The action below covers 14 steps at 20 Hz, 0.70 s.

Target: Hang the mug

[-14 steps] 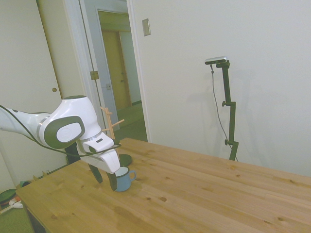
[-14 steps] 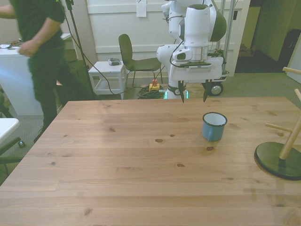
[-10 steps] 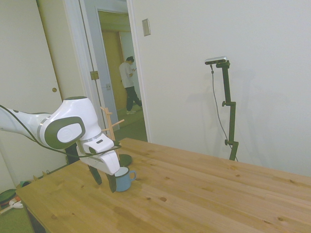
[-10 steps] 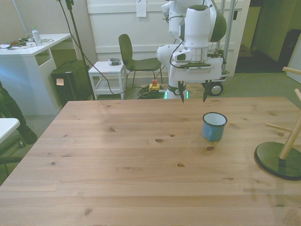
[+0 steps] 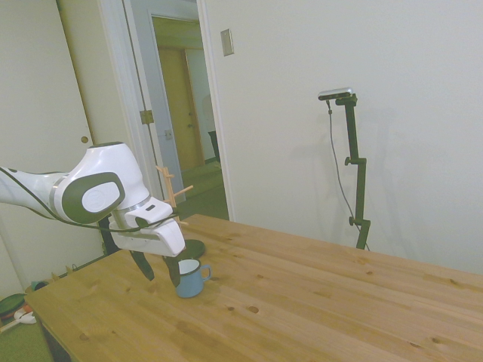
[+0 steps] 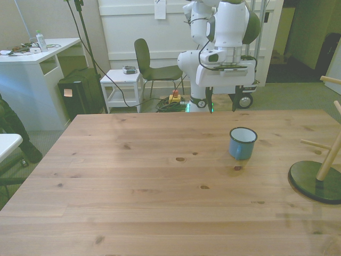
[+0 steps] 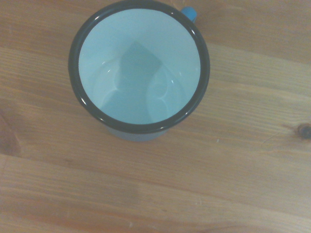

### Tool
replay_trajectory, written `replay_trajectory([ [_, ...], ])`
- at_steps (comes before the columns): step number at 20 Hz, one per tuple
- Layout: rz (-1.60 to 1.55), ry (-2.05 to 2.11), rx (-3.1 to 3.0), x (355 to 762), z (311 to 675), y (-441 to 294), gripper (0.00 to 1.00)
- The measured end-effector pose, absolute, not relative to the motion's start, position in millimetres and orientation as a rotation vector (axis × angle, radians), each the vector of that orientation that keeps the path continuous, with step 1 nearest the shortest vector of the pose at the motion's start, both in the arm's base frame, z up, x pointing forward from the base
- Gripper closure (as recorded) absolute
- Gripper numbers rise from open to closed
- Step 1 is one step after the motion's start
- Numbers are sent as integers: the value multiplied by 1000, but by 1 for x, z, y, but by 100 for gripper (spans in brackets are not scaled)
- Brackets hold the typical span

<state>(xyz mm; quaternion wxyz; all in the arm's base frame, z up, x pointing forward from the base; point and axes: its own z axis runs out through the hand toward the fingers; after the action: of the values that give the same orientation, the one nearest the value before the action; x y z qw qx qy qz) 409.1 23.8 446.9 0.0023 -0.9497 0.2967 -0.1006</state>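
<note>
Two dark fingers of the gripper (image 6: 222, 106) hang spread apart with nothing between them, pointing down above the wooden table (image 6: 133, 181). The front view shows the gap plainly; in the side view the gripper (image 5: 158, 270) overlaps the mug (image 5: 190, 278), so it looks nearly in contact there, while the front view puts it above and behind the mug (image 6: 242, 143), toward the far edge, and clear of it. The mug stands upright on the surface, blue outside with a dark rim, nearer the far edge than the near one and toward the front view's right. The wrist view looks straight down into the mug (image 7: 139, 65): a white interior ringed by the dark rim, a patch of shadow across the bottom, and a small blue bit of handle peeking past the rim, a detail the front view hardly gives. In the side view the loop handle shows at the mug's side, turned away from the arm. Near the table's edge at the front view's right stands a wooden peg rack (image 6: 326, 158) on a dark round base, cut off by the picture; the side view shows the peg rack (image 5: 173, 197) only partly, behind the arm, and its base is probably the dark disc just beyond the mug. Mug and rack stand apart.
</note>
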Motion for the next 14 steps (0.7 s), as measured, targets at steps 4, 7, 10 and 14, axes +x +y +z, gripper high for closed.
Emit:
replay_trajectory([
  [4,-371,855,-3015,410,446,32,0],
  [7,-399,843,-3012,412,452,39,0],
  [10,-428,879,-2983,419,464,45,0],
  [14,-438,934,-2947,434,475,52,0],
])
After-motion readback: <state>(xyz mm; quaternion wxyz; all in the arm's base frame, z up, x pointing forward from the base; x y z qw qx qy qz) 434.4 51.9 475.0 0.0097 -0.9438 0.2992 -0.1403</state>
